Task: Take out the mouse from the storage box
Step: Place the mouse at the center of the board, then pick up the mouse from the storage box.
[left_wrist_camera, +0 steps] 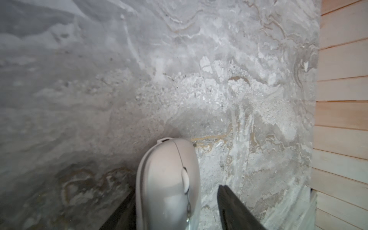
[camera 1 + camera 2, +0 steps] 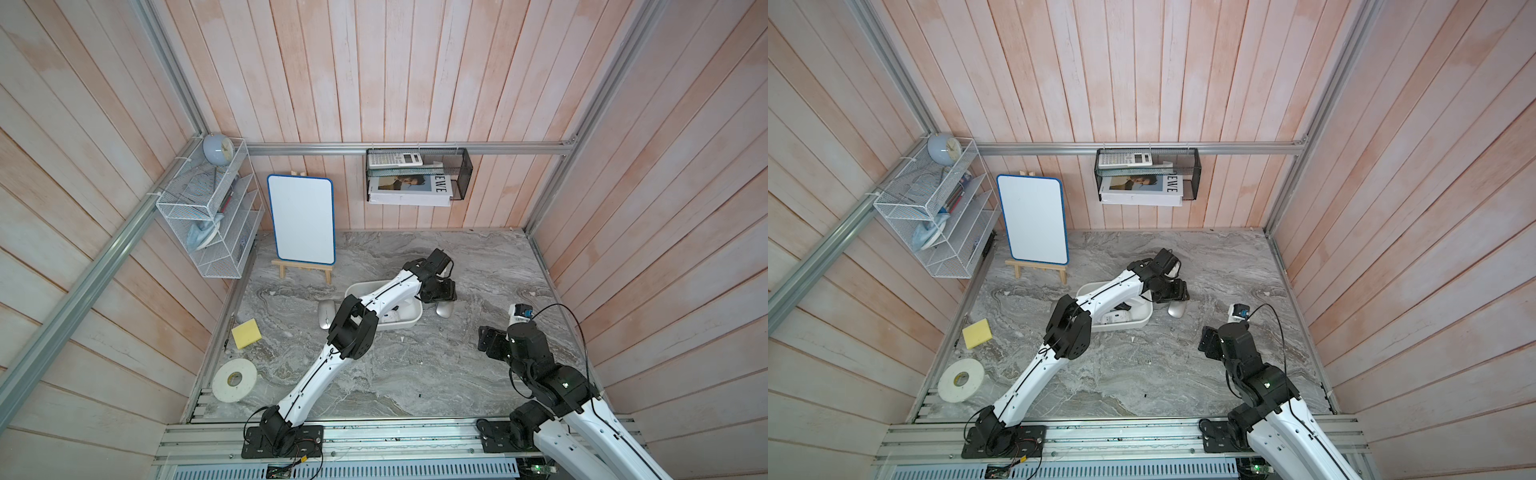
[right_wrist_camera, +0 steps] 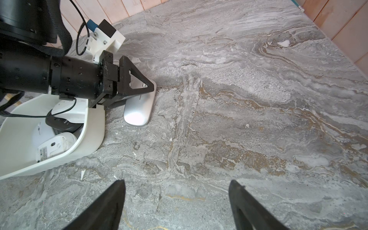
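Observation:
A silver mouse (image 2: 444, 309) (image 2: 1176, 309) lies on the marble table just right of the white storage box (image 2: 409, 322) (image 3: 93, 127). My left gripper (image 2: 444, 300) (image 1: 177, 189) stands over this mouse (image 1: 167, 185), open. One finger is against the mouse's side and the other stands clear of it, with table showing in the gap. In the right wrist view the mouse (image 3: 139, 111) rests flat on the table. A white mouse (image 3: 55, 145) and a black mouse (image 3: 61, 123) lie in the box. My right gripper (image 3: 177, 182) (image 2: 488, 338) hangs open and empty, near the front right.
Another silver mouse (image 2: 327, 313) lies left of the box. A yellow sponge (image 2: 246, 333) and a tape roll (image 2: 234, 380) sit at the left. A whiteboard on an easel (image 2: 301, 224), a white wire rack (image 2: 212, 216) and a black mesh basket (image 2: 419, 174) are at the back.

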